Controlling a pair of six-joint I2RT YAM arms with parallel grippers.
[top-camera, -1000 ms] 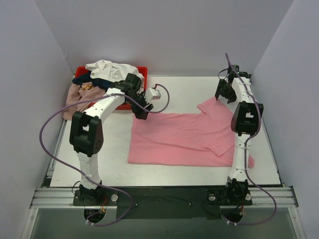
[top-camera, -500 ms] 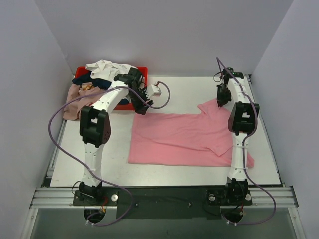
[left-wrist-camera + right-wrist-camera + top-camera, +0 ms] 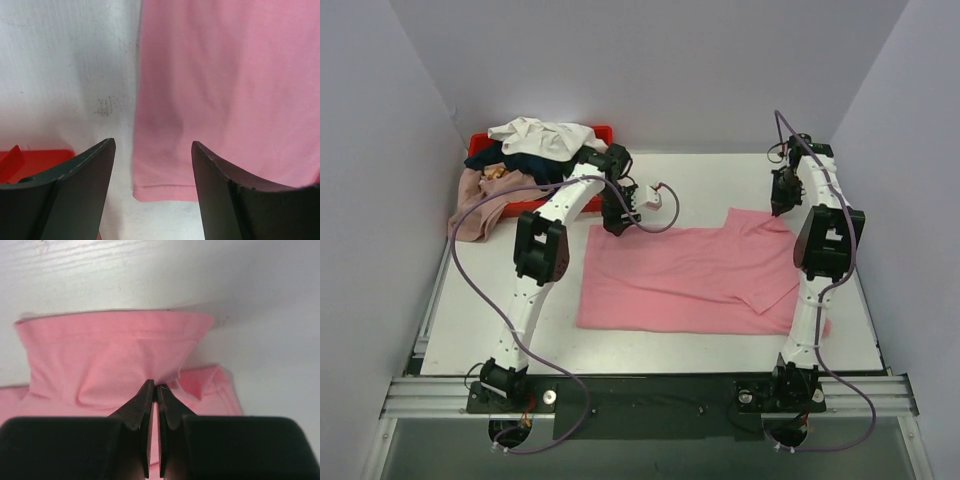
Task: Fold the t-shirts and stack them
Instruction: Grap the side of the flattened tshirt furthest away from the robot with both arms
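Observation:
A bright pink t-shirt [image 3: 690, 275] lies spread flat in the middle of the table. My right gripper [image 3: 782, 200] is at its far right sleeve. In the right wrist view the gripper [image 3: 156, 386] is shut on a pinch of the pink t-shirt [image 3: 100, 355], whose cloth bunches up at the fingertips. My left gripper [image 3: 620, 220] hovers open over the shirt's far left corner. The left wrist view shows the gripper [image 3: 152, 145] with its jaws wide apart, and the hemmed corner of the pink t-shirt [image 3: 165, 190] lies on the table between them.
A red tray [image 3: 605, 138] at the back left holds a heap of other t-shirts: a white one [image 3: 540, 135] on top and a navy one [image 3: 510, 160] under it. A mauve one [image 3: 475, 200] hangs over the tray's side. The enclosure walls stand close on both sides.
My right gripper has shut on the pink sleeve and shifted it a little to the right. My left arm has swung right, bringing its open gripper over the shirt's far left corner.

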